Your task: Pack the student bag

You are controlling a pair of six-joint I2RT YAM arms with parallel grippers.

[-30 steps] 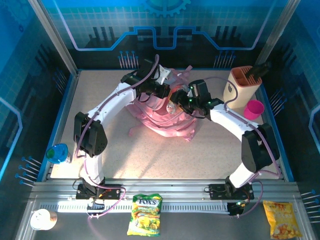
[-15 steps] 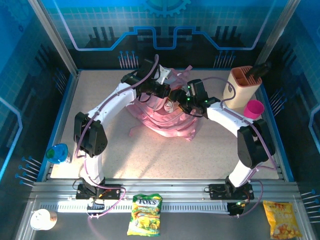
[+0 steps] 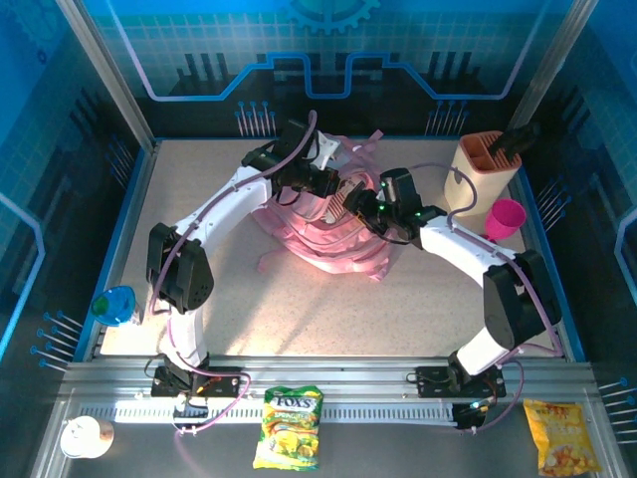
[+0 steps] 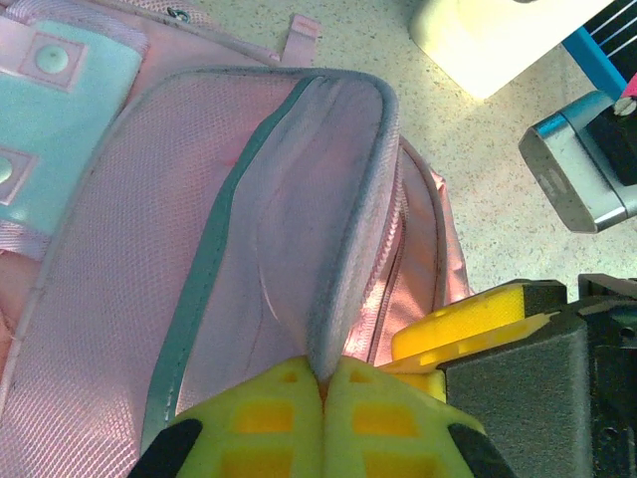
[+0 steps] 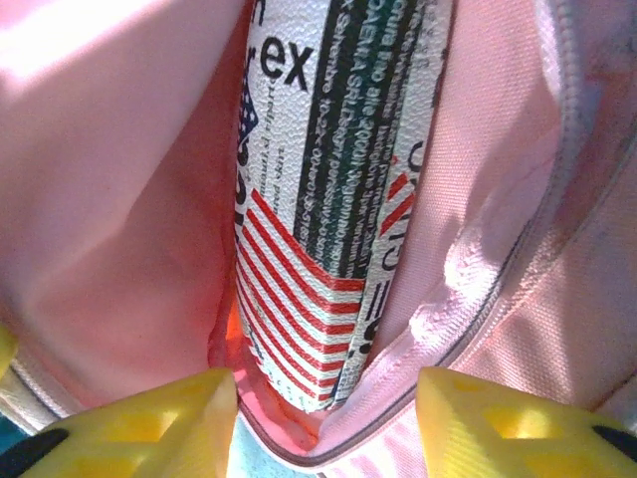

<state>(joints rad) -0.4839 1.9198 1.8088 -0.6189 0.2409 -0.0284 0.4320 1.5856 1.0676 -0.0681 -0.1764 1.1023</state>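
The pink student bag [image 3: 323,239] lies in the middle of the table with its top open. My left gripper [image 3: 328,186] is shut on the grey-trimmed edge of the bag's flap [image 4: 343,199] and holds it up; in the left wrist view its yellow fingertips [image 4: 289,398] pinch that edge. My right gripper [image 3: 366,207] stands open at the mouth of the bag. Between its fingers [image 5: 149,423], and apart from both, a white pouch [image 5: 323,219] with red stripes and black print rests inside the pink lining [image 5: 109,199].
A beige utensil holder [image 3: 485,164] and a pink cup [image 3: 505,217] stand at the back right. Snack bags [image 3: 288,428] [image 3: 559,438] lie on the front rail. A blue object [image 3: 117,304] sits at the left edge.
The striped pouch has sunk deeper into the bag's opening. The right gripper has barely moved. The left arm has held still.
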